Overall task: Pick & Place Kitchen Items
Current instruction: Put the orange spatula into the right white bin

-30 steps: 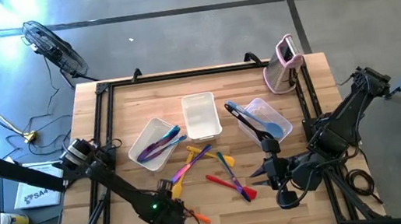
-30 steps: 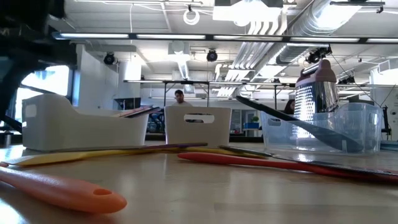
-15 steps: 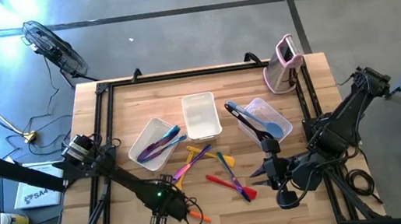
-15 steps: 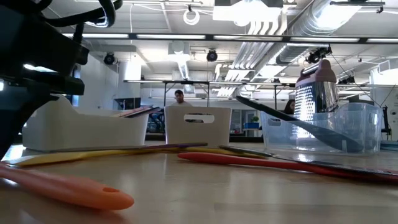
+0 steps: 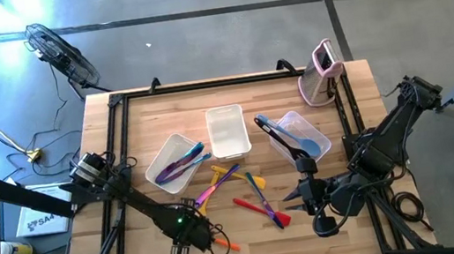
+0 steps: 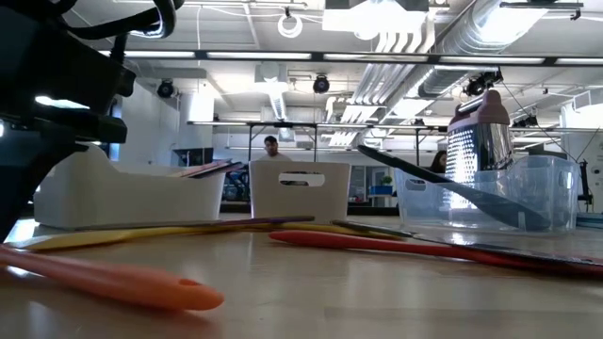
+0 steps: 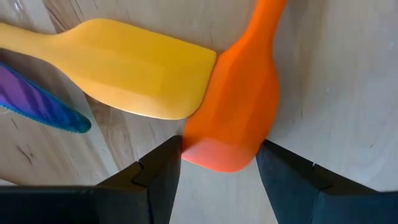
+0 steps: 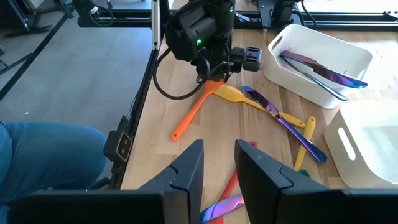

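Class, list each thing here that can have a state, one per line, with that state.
left hand, down around the orange spatula's blade
right hand, open, empty
orange spatula, lying flat
left tub, loaded
middle tub, empty
right tub, loaded

Orange spatula (image 7: 239, 106) flat on wood, blade edge touching yellow spatula (image 7: 124, 74) blade.

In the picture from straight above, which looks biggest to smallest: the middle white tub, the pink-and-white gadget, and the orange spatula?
1. The middle white tub covers the most area.
2. The pink-and-white gadget looks smaller.
3. The orange spatula shows least, but the left hand sits over its blade, so part is hidden and its rank against the gadget is unsure.
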Motion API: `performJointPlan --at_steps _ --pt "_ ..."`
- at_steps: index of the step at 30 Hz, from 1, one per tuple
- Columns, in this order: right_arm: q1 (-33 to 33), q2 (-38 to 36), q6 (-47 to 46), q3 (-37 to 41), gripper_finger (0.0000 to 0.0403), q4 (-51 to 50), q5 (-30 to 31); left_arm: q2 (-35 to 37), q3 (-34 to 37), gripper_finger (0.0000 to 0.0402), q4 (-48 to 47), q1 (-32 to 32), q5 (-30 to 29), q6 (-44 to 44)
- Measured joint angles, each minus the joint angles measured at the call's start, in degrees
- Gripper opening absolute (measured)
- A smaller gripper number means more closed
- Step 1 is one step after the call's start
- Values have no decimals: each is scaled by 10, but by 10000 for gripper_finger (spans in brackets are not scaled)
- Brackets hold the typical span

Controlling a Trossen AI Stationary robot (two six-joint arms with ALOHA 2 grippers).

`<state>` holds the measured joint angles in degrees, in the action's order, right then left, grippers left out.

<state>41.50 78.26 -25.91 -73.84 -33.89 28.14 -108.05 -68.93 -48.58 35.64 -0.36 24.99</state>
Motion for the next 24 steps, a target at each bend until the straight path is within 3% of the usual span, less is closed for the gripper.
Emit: performJointPlan --at_steps 5,15,24 --pt "0 0 0 0 84 -2 0 0 0 193 0 0 -2 3" --pt "0 0 0 0 84 -2 0 -1 0 132 8 0 -8 8" --pt "0 0 0 0 84 -2 0 -1 0 126 10 0 -8 7"
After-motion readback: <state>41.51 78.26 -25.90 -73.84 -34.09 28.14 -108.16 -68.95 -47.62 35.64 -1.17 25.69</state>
